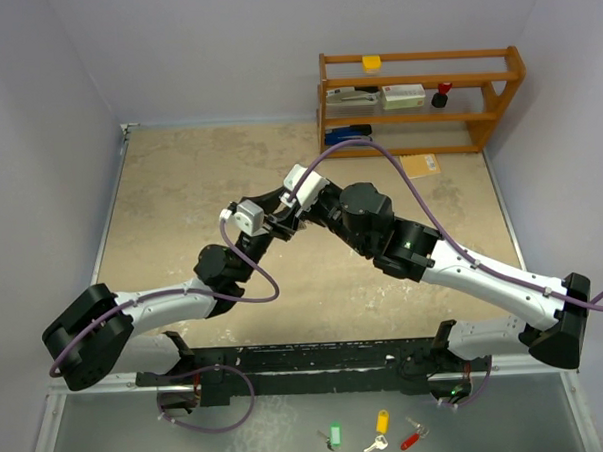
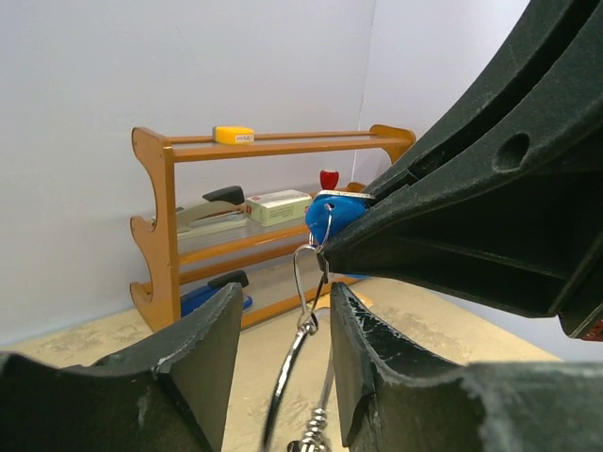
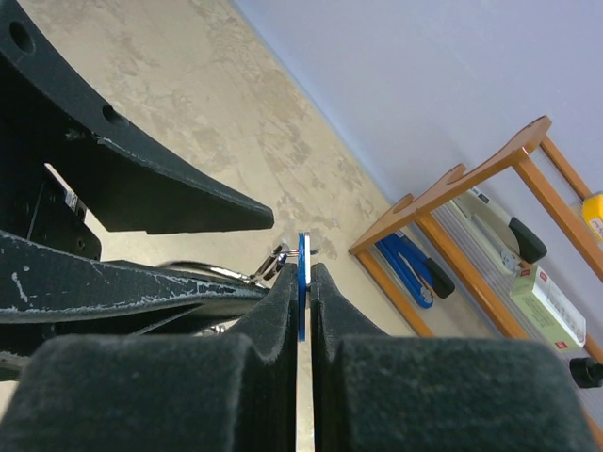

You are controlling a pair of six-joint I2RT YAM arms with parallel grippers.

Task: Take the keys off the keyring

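My right gripper (image 3: 303, 271) is shut on the blue-headed key (image 3: 301, 247), which stands edge-on between its pads. In the left wrist view the key's blue head (image 2: 334, 212) pokes out from the right gripper's black finger. A thin wire clip (image 2: 306, 282) hangs from the key and joins the silver keyring (image 2: 283, 386) below. The left gripper (image 2: 283, 301) is open, its jaws on either side of the ring and clip with gaps on both sides. In the top view both grippers meet above mid-table, left gripper (image 1: 271, 223) and right gripper (image 1: 296, 202).
A wooden shelf (image 1: 421, 101) stands at the back right with a stapler, a box and small items on it. An orange packet (image 1: 420, 165) lies before it. Green (image 1: 335, 435), yellow (image 1: 381, 423) and red (image 1: 411, 439) tagged keys lie in front of the arm bases.
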